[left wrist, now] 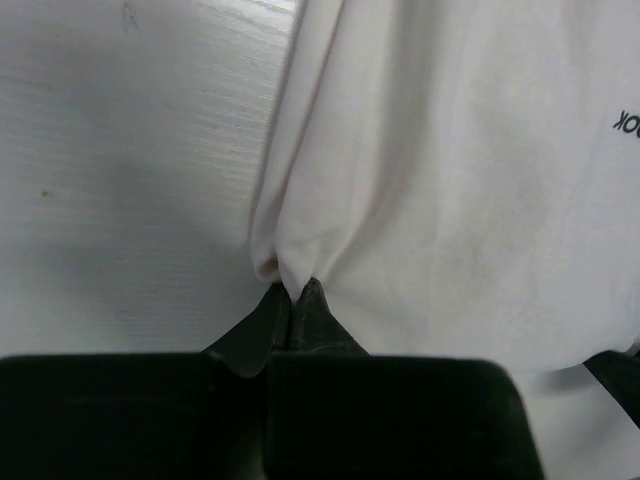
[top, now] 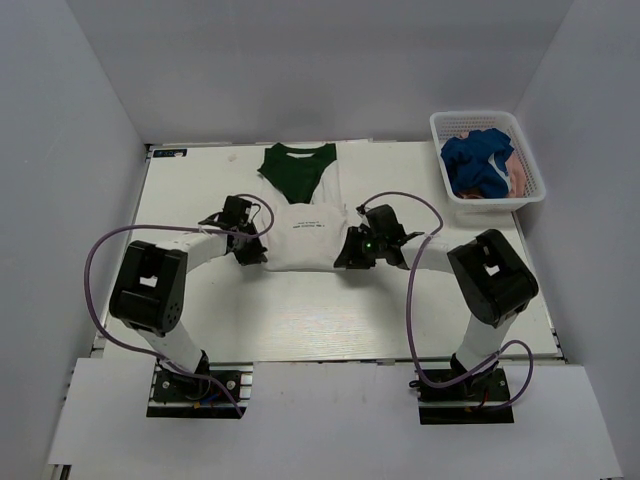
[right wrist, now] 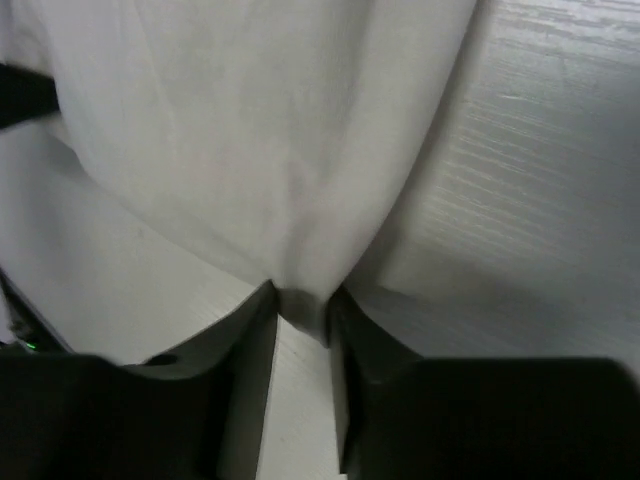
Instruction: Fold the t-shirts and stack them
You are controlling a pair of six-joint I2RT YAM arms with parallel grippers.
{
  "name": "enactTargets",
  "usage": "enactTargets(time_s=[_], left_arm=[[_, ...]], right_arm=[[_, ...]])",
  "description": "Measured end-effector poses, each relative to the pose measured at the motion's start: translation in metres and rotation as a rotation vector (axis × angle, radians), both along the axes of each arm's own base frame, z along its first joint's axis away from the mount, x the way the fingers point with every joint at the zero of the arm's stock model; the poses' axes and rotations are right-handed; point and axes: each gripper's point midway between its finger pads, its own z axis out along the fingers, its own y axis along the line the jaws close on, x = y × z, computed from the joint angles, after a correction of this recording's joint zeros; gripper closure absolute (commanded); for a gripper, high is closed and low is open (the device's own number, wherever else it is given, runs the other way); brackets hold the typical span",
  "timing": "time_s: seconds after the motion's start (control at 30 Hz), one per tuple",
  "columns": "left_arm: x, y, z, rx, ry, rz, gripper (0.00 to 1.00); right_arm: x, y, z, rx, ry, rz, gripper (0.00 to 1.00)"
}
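The cream t-shirt [top: 305,235] lies mid-table, partly folded, its dark green part [top: 297,170] toward the far edge. My left gripper [top: 252,252] is shut on the shirt's near left edge; in the left wrist view the tips [left wrist: 295,290] pinch a tuck of cream cloth [left wrist: 450,200]. My right gripper [top: 350,255] is at the near right edge, and in the right wrist view its jaws [right wrist: 300,300] close on a bunch of the cloth [right wrist: 250,130]. The blue t-shirt [top: 478,160] and the dusty pink t-shirt [top: 515,180] lie in the basket.
The white mesh basket [top: 475,114] stands at the table's far right corner. The white table [top: 300,320] extends toward the arm bases, with grey walls on three sides. Purple cables loop beside both arms.
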Motion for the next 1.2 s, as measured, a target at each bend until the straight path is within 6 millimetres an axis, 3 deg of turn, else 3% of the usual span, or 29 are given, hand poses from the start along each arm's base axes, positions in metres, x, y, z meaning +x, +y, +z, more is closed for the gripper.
enactTargets(time_s=[0.07,0.1,0.23,0.4,0.5,0.63,0.73,0.87,1.0,1.2], left_arm=[[0.001,-0.002,0.000,-0.013,0.000,-0.006,1.00],[0.001,-0.002,0.001,-0.016,-0.001,-0.007,1.00],[-0.012,-0.003,0.001,-0.037,-0.017,-0.007,1.00],[-0.075,-0.002,0.013,-0.091,0.008,-0.042,1.00],[-0.093,-0.005,0.039,-0.136,-0.029,-0.074,1.00],[-0.098,-0.011,0.087,-0.203,-0.152,-0.103,1.00],[-0.095,-0.015,0.123,-0.243,-0.234,-0.111,1.00],[-0.085,-0.016,0.155,-0.258,-0.304,-0.105,1.00],[-0.063,-0.011,0.179,-0.220,-0.350,-0.047,1.00],[-0.007,-0.005,0.197,-0.131,-0.361,0.057,1.00]], right_arm=[[-0.002,-0.003,-0.004,-0.017,0.016,-0.009,0.85],[-0.003,-0.005,-0.006,-0.026,0.021,-0.013,1.00],[-0.012,-0.010,-0.005,-0.044,0.026,-0.013,1.00],[-0.046,-0.017,0.025,-0.045,0.005,0.044,1.00],[-0.063,-0.018,0.054,-0.034,-0.036,0.089,1.00],[-0.080,-0.028,0.089,-0.016,-0.089,0.115,1.00],[-0.085,-0.031,0.109,-0.018,-0.097,0.122,1.00],[-0.076,-0.025,0.138,-0.006,-0.128,0.140,1.00],[-0.053,-0.012,0.163,0.010,-0.167,0.139,1.00],[-0.007,-0.004,0.166,0.014,-0.152,0.103,1.00]])
